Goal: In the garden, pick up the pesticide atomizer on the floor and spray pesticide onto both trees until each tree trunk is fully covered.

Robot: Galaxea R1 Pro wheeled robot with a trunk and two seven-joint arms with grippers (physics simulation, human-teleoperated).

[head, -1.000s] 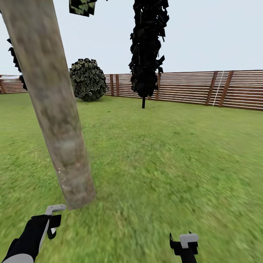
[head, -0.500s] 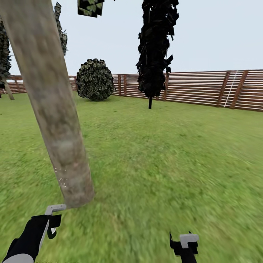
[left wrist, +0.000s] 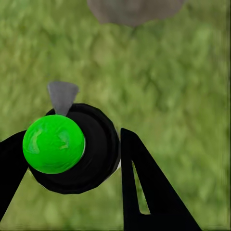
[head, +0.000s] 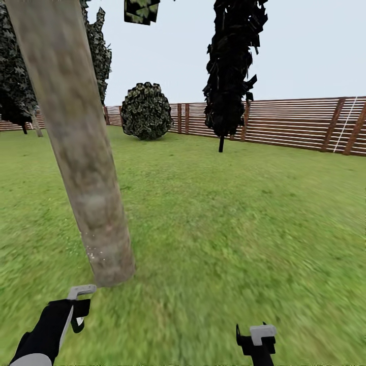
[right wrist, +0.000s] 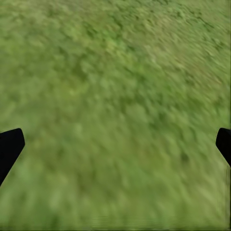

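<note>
Grass lawn [head: 229, 229] everywhere, with a slatted wooden fence [head: 300, 124] along the back, a round shrub [head: 146, 111] and a dark narrow tree [head: 231, 66] in front of it. The thick grey-brown tree trunk [head: 81, 152] stands close, just ahead of the left tool [head: 76, 305]. In the left wrist view that tool [left wrist: 72, 159] is clamped on the atomizer [left wrist: 72, 147] – black body, green ball top, grey nozzle aimed at the trunk base [left wrist: 134, 9]. A few white specks [head: 91, 249] dot the bark low down. The right tool [right wrist: 115, 144] hangs spread apart over bare grass.
</note>
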